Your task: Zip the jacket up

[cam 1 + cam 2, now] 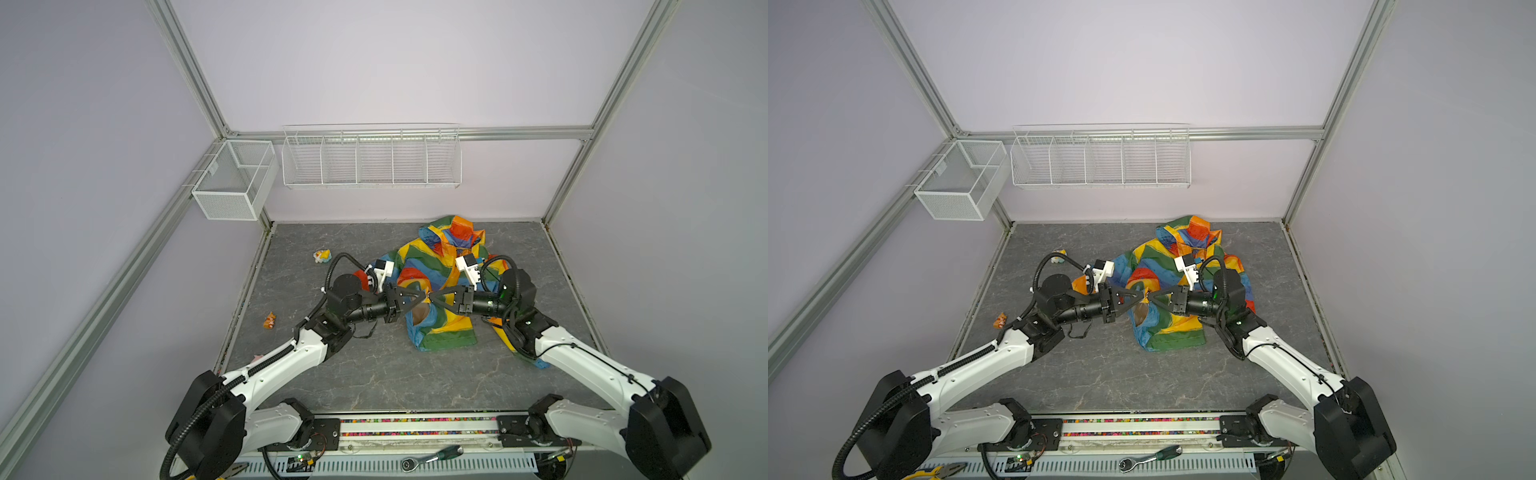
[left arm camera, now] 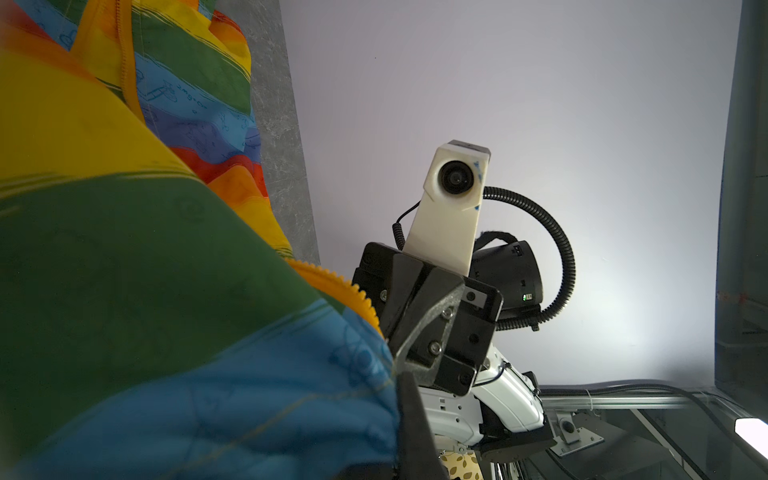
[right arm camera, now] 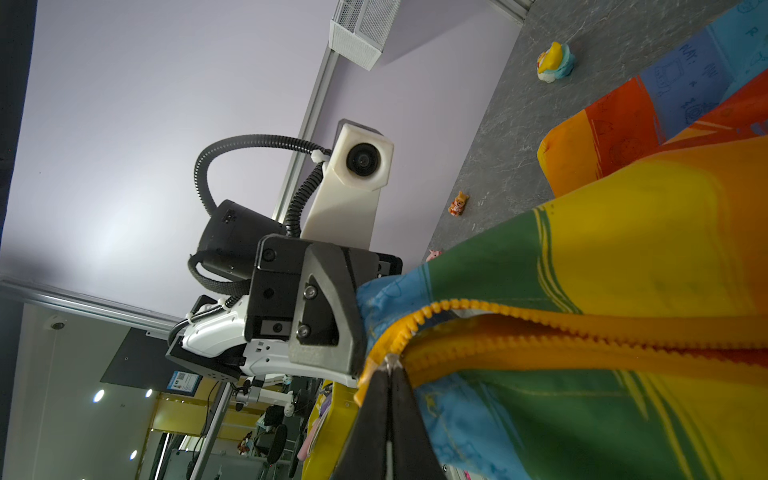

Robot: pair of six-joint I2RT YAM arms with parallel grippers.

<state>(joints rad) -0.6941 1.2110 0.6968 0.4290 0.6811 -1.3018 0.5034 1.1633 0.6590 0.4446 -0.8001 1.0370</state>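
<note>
Rainbow nylon, thin and slack, is the whole difficulty here: the jacket lies crumpled on the grey tabletop, right of centre and toward the back wall, hood farthest from the arms and hem nearest them. Both arms reach in level from opposite sides and meet tip to tip over its lower front, where the zipper begins. The left hand is pinched tight on the blue fabric by the hem, just beside the zipper's end. In the right wrist view its jaws press that cloth flat. The right hand is closed to a point on the orange tape where the yellow teeth curl round, the jaws touching with only the tape between them. Lifted well up, the cloth hangs from the two grips, so the teeth stand clear of the folds instead of sinking into them. Holding close together on either side of the start seems meant to keep both edges taut and lined up for joining. The two rows of teeth run side by side but apart, so the zip looks undone. I cannot make out a slider or pull in any view. Two small toys sit well apart on the left, out of the way.
</note>
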